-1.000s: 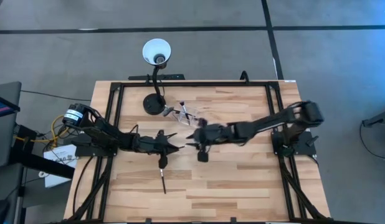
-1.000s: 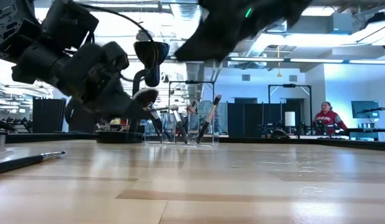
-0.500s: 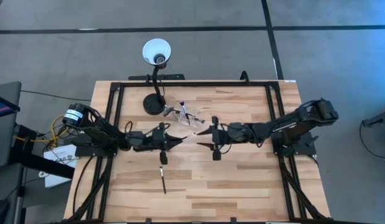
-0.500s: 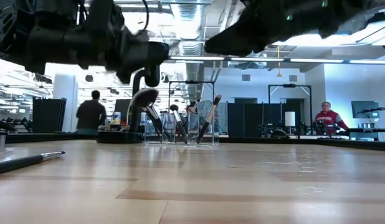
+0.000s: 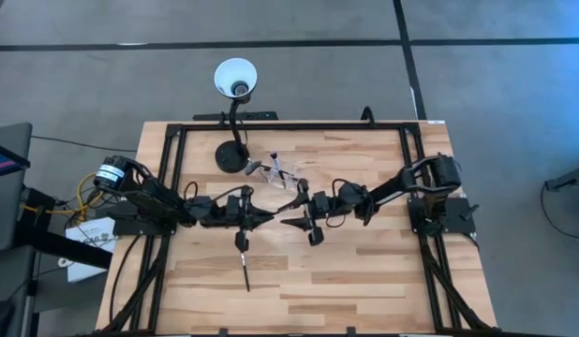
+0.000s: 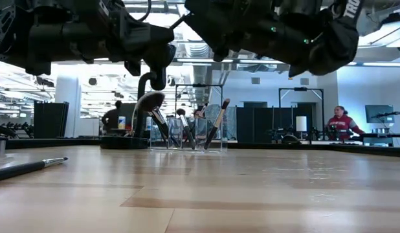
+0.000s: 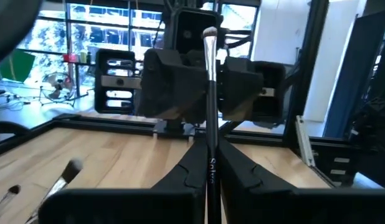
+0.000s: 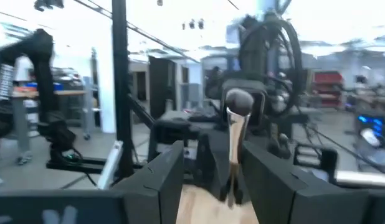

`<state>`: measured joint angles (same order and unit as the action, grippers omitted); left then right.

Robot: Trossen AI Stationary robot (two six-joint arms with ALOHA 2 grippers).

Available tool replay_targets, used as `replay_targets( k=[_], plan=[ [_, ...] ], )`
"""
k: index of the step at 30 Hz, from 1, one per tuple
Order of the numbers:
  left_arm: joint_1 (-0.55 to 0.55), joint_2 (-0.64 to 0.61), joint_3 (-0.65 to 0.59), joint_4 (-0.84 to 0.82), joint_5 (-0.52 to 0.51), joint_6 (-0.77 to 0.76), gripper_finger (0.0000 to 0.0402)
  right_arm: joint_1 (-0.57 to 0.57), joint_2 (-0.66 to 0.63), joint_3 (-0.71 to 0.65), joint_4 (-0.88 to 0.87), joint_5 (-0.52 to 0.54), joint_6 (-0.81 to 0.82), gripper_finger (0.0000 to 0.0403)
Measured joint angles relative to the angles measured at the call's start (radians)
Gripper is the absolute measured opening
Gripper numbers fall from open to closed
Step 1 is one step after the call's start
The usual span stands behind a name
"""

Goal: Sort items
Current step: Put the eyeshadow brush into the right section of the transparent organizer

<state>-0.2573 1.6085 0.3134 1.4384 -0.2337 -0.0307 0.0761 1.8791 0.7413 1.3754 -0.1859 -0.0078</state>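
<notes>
Half a second ago my right gripper [image 5: 291,213] was a bit farther from my left gripper [image 5: 264,217]; now it has moved in, and the two tips nearly meet over the middle of the table [image 5: 364,271]. One thin dark brush [image 5: 245,276] lies flat just below my left gripper. More brushes [image 6: 187,126] stand tilted in a clear holder [image 5: 282,171] past both grippers, beside the lamp [image 5: 235,80]. My left gripper pinches a slim dark brush with a pale tip [image 7: 209,93]. My right gripper is still open and holds nothing.
</notes>
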Motion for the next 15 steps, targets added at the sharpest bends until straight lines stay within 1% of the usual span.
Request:
replay_targets(
  k=[2,6,9,13,15],
  plan=[
    [-0.001,0.0,0.0,0.002,0.002,-0.001,0.002,0.0,0.014,0.024,0.009,-0.026,0.001,0.0142],
    [0.0,0.0,0.001,0.002,0.025,-0.003,0.002,0.0,0.014,0.037,0.005,-0.025,0.025,0.0122],
    [0.0,0.0,0.001,0.001,0.032,-0.003,0.0021,-0.005,0.009,0.037,-0.006,-0.024,0.034,0.0087],
    [0.0,0.0,0.001,0.0,0.029,-0.006,0.0021,-0.015,0.008,0.037,-0.027,-0.02,0.031,0.0026],
    [0.0,0.001,0.001,0.0,0.023,-0.011,0.0023,-0.021,0.008,0.038,-0.028,-0.018,0.029,0.0012]
  ],
)
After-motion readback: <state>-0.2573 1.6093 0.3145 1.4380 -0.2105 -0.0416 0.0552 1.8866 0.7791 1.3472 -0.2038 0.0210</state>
